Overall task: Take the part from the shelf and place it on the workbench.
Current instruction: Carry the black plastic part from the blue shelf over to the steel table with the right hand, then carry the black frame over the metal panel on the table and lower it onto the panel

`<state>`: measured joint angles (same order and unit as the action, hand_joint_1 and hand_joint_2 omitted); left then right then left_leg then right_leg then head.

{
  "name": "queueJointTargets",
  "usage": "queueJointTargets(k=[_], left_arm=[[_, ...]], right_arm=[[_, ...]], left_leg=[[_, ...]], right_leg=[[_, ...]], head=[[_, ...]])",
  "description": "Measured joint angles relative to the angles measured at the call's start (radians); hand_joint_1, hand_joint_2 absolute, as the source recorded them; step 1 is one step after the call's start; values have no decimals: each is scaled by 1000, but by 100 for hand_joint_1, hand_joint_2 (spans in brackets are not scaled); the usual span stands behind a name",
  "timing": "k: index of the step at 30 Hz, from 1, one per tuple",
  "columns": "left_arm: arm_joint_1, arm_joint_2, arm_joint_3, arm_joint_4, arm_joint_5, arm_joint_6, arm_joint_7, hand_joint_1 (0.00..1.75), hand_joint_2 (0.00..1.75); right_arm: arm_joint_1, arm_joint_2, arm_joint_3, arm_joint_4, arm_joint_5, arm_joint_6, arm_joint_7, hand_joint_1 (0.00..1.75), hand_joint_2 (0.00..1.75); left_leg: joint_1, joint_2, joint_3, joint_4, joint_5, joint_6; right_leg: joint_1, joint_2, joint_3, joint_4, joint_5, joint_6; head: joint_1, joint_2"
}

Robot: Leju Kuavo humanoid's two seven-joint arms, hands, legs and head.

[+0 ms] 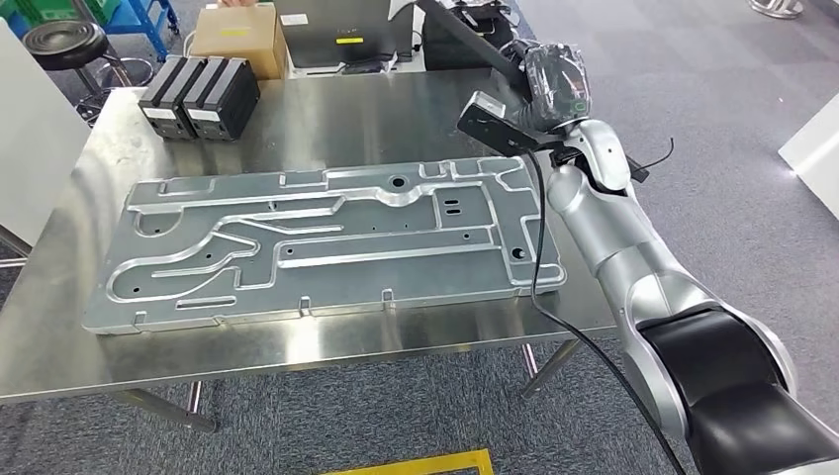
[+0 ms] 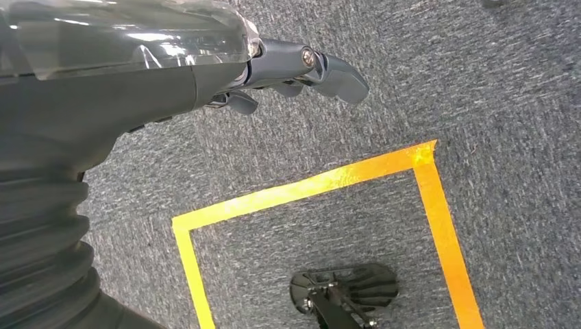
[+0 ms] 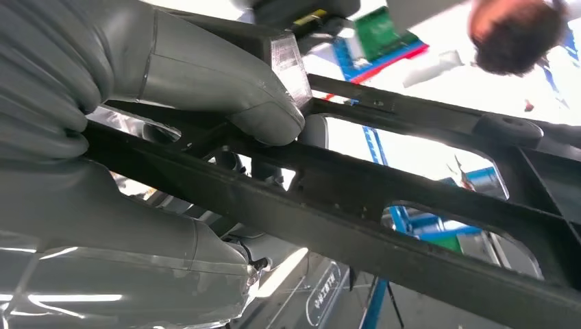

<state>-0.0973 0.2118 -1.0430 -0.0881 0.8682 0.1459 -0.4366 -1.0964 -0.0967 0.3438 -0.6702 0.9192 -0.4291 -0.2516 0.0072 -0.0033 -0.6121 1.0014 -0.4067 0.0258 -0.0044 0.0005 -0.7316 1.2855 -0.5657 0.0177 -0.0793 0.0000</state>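
Note:
The part is a black frame of flat bars with open cut-outs (image 3: pixel 384 205). My right hand (image 3: pixel 205 89) grips it, with the thumb (image 3: pixel 267 116) pressed on one bar. In the head view my right hand (image 1: pixel 552 84) is raised past the far right corner of the steel workbench (image 1: pixel 326 341), and a black bar of the part (image 1: pixel 465 35) slants up and away from it. My left hand (image 2: pixel 288 72) hangs over the carpet and holds nothing.
A large machined aluminium plate (image 1: pixel 326 237) covers most of the workbench. Two black boxes (image 1: pixel 198 97) and a cardboard box (image 1: pixel 237 40) stand at its far left. A person's head (image 3: pixel 514 34) is beyond the part. Yellow floor tape (image 2: pixel 308 188) marks a square.

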Motion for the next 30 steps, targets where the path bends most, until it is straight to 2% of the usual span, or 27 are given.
queueJointTargets(k=[1,2,4,5,6,8,10,11,12,14,15,16,17,18,19,21,22,25,27,29,30], left_arm=[[0,0,0,0,0,-2,-1,0,175],[1,0,0,0,0,-6,-3,0,175],[0,-1,0,-1,0,-15,-8,0,175],[-2,-1,0,-1,0,-21,-11,0,175],[-4,-1,0,-1,0,-27,-15,0,175],[-9,-2,0,-1,0,-38,-22,0,175],[-12,-4,0,-2,0,-44,-29,0,175],[-13,-6,-1,-2,0,-45,-33,0,175],[-13,-6,-1,-2,0,-46,-37,0,175],[-13,-7,-3,-2,0,-46,-45,0,175],[-13,-8,-5,-2,0,-46,-48,0,175],[-13,-9,-8,-2,0,-45,-50,0,175],[-14,-10,-12,-3,0,-43,-51,0,175],[-16,-10,-16,-3,0,-42,-51,0,175],[-18,-11,-20,-3,0,-39,-51,0,175],[-24,-11,-26,-3,0,-35,-50,0,175],[-28,-12,-28,-3,0,-33,-50,0,175],[-33,-16,-36,-4,0,-29,-50,0,175],[-36,-19,-44,-5,0,-27,-50,0,175],[-38,-21,-50,-6,0,-24,-52,0,175],[-38,-22,-51,-6,0,-21,-52,0,175]], right_arm=[[-2,5,13,15,38,14,17,175,175],[-7,12,31,33,86,34,38,175,175],[-20,37,76,74,194,88,79,175,175],[-28,57,105,97,246,118,94,175,175],[-32,79,136,120,292,147,106,175,175],[-28,121,197,165,358,193,119,175,175],[-13,159,246,201,391,218,123,175,175],[-5,177,264,217,398,224,123,175,175],[1,193,280,232,403,229,123,175,175],[20,219,306,259,410,238,125,175,175],[34,230,318,271,414,242,125,175,175],[51,240,330,282,418,245,124,175,175],[66,250,341,292,423,245,124,175,175],[78,259,350,300,428,245,123,175,175],[85,271,359,306,433,244,123,175,175],[91,291,375,317,441,242,125,175,175],[95,299,381,322,444,240,128,175,175],[106,313,389,329,445,232,143,175,175],[110,315,389,334,445,221,154,87,87],[120,315,389,339,445,206,162,0,0],[128,315,389,342,445,200,164,0,0]], left_leg=[[0,0,2,1,-2,0],[0,-1,4,3,-5,-2],[0,-1,10,6,-12,-9],[-1,1,11,9,-16,-14],[-3,3,12,10,-19,-19],[-4,6,12,10,-23,-29],[-1,6,12,9,-27,-41],[1,4,6,26,-39,-47],[3,3,-10,63,-61,-52],[6,3,-68,194,-121,-60],[7,3,-99,255,-142,-63],[7,3,-117,285,-145,-65],[7,3,-117,278,-128,-66],[7,3,-98,231,-95,-65],[7,3,-66,158,-56,-63],[4,3,-10,40,-15,-54],[2,2,4,14,-12,-49],[2,3,13,5,-13,-33],[8,5,18,-2,-9,-22],[9,6,19,-4,-8,-16],[9,6,19,-4,-8,-15]], right_leg=[[-2,0,-18,21,7,1],[-4,0,-17,2,33,1],[-6,0,35,-130,112,-4],[-4,0,63,-196,140,-8],[-2,0,83,-239,154,-12],[4,2,93,-261,153,-20],[3,1,98,-269,155,-31],[1,-1,103,-275,156,-37],[-2,-2,107,-280,158,-42],[-1,-4,111,-283,156,-49],[0,-4,112,-283,154,-50],[2,-3,115,-282,152,-52],[3,-2,117,-280,149,-52],[3,0,119,-278,146,-52],[3,3,121,-274,142,-51],[6,11,122,-267,136,-45],[7,14,122,-266,134,-40],[7,17,126,-265,131,-25],[7,14,108,-220,100,-15],[5,11,50,-97,36,-9],[3,10,17,-30,9,-6]], head=[[0,0],[0,0],[0,0],[0,0],[0,0],[0,0],[0,0],[0,0],[0,0],[0,0],[0,0],[0,0],[0,0],[0,0],[0,0],[0,0],[0,0],[0,0],[0,0],[0,0],[0,0]])
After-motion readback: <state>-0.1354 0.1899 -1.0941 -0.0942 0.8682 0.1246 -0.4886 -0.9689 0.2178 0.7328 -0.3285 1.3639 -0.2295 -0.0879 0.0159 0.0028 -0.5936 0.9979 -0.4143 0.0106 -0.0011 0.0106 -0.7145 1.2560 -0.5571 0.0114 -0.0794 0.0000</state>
